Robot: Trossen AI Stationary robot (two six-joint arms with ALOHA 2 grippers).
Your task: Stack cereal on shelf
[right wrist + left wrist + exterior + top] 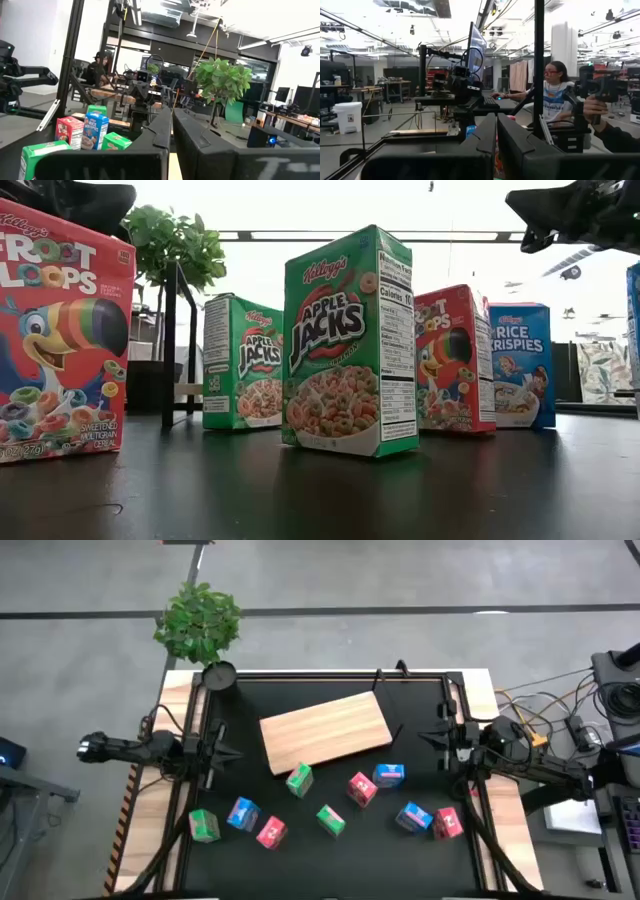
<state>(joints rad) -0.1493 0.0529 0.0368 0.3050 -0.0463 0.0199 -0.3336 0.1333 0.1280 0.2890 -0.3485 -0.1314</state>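
The shelf (325, 732), a light-wood board, lies flat and slightly askew on the black mat, at the middle toward the far edge. Several small cereal boxes stand scattered near of it: three green, e.g. (299, 779), three pink-red, e.g. (362, 789), and three blue, e.g. (388, 775). The low view shows a green Apple Jacks box (345, 340) and a Froot Loops box (60, 340) upright on their bases. My left gripper (228, 752) (496, 145) hovers shut at the mat's left edge. My right gripper (430, 737) (171, 130) hovers shut at the right edge. Both touch nothing.
A potted plant (198, 620) and a round black object (219, 675) sit at the far left corner. A black frame rail (330, 675) borders the mat. Cables (560, 725) lie off the right side. A seated person (555, 92) and a hand (600, 107) show beyond the table.
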